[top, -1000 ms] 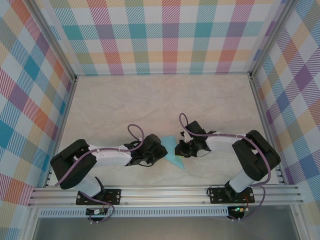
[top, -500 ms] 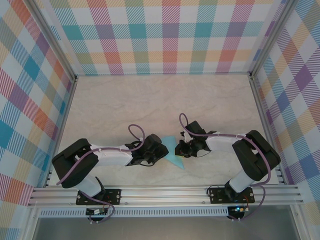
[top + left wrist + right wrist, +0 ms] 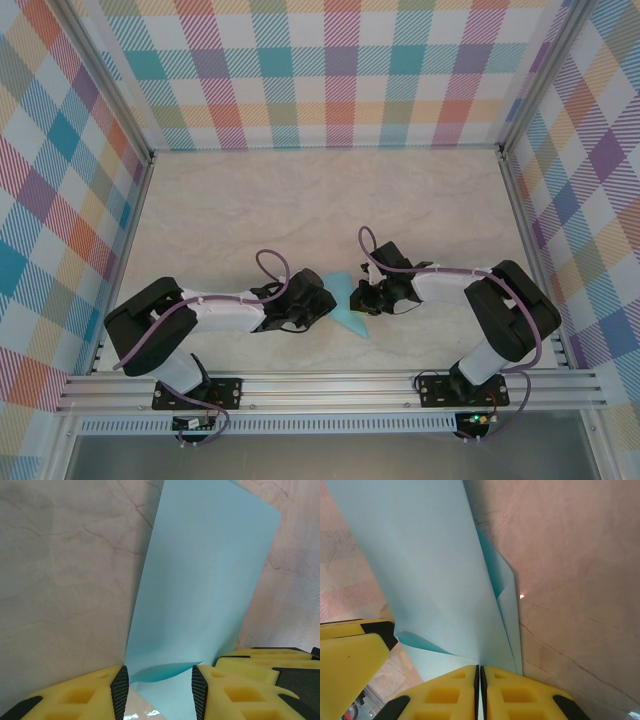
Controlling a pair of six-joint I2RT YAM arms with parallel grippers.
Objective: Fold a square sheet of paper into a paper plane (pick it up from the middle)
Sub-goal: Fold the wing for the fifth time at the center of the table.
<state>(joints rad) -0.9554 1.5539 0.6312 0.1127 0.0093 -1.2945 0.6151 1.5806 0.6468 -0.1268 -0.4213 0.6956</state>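
Right arm (image 3: 445, 285) reaches low, inward — right gripper (image 3: 478, 669) pinches paper plane (image 3: 420, 570).

Left arm (image 3: 215, 312), right arm (image 3: 450, 285) showing white links, black housings; purple cables (image 3: 268, 258) looping along each. Left gripper (image 3: 157, 685), right gripper (image 3: 479, 674) wearing yellow fingers (image 3: 235, 695), black pads (image 3: 198, 690) lining inner faces.

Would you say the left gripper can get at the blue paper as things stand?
Likely yes: the blue paper lies between the open jaws of the left gripper, with nothing blocking.
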